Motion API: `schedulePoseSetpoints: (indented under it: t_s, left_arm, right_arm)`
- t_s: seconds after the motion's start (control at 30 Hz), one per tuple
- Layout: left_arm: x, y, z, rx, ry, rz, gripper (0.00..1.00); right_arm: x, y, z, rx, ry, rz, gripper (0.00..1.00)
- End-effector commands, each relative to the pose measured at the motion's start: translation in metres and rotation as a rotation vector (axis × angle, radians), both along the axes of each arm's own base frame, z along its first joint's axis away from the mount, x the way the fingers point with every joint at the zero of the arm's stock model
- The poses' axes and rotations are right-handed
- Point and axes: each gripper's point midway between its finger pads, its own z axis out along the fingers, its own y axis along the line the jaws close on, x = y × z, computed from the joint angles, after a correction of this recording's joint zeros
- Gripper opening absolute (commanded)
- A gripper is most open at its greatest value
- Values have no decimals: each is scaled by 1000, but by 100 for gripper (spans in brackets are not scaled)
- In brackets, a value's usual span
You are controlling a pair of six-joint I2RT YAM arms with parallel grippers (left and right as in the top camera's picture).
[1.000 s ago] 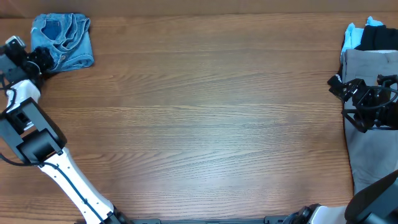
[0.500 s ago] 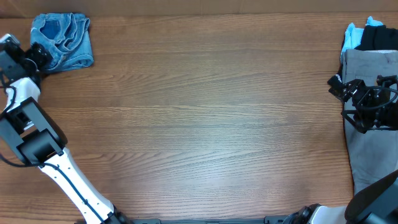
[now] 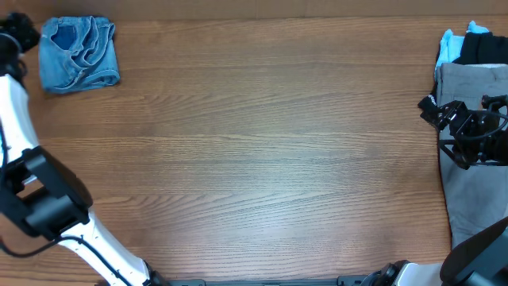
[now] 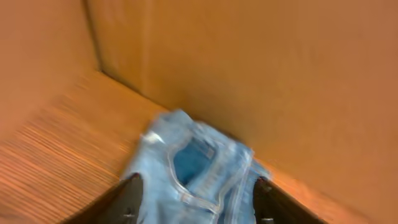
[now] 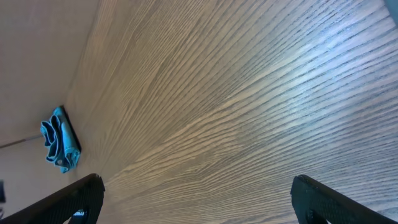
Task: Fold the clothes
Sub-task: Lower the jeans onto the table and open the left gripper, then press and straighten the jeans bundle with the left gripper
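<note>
**1. Garments.** The jeans (image 3: 79, 54) are folded into a compact bundle in the far-left corner of the desk (image 3: 254, 159), close to the far edge. Seams and a pocket opening face up. The grey trousers (image 3: 468, 199) lie flat along the right edge. A black garment (image 3: 486, 48) and a sky-blue garment (image 3: 450, 46) sit in the far-right corner, touching the far end of the trousers.

**2. Left arm.** The left arm (image 3: 12, 103) runs from the near-left corner up along the left edge. Its wrist sits at the far-left corner, just beside the jeans and apart from them. The left wrist view is blurred. It shows the jaws apart, with the jeans beyond the gap and nothing clamped.

**3. Right arm.** The right arm (image 3: 472, 131) is held over the grey trousers, about midway along the right edge. Its camera looks across the desk toward the jeans. The jaws stand wide apart with nothing between them.

**4. Surface and surroundings.** The desk top is brown wood grain. Tan panels (image 4: 249, 62) stand along the far and left edges and meet behind the jeans.
</note>
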Motion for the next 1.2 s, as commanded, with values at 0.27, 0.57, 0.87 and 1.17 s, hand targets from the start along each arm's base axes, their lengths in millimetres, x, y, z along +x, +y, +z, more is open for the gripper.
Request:
schedulePoseSetpoints:
  t_s: [0.27, 0.57, 0.87, 1.17]
  left_arm:
    - [23, -26, -174, -102, 234, -88, 45]
    - [27, -84, -216, -177, 298, -294, 41]
    - [38, -83, -114, -92, 159, -300, 42]
    - [28, -107, -89, -100, 191, -323, 41]
  right_arm:
    - [-2, 1, 4, -13, -6, 16, 100]
    - [-1, 1, 4, -14, -8, 16, 100]
    - [0, 0, 4, -18, -13, 16, 100]
    - [2, -2, 5, -28, -26, 16, 100]
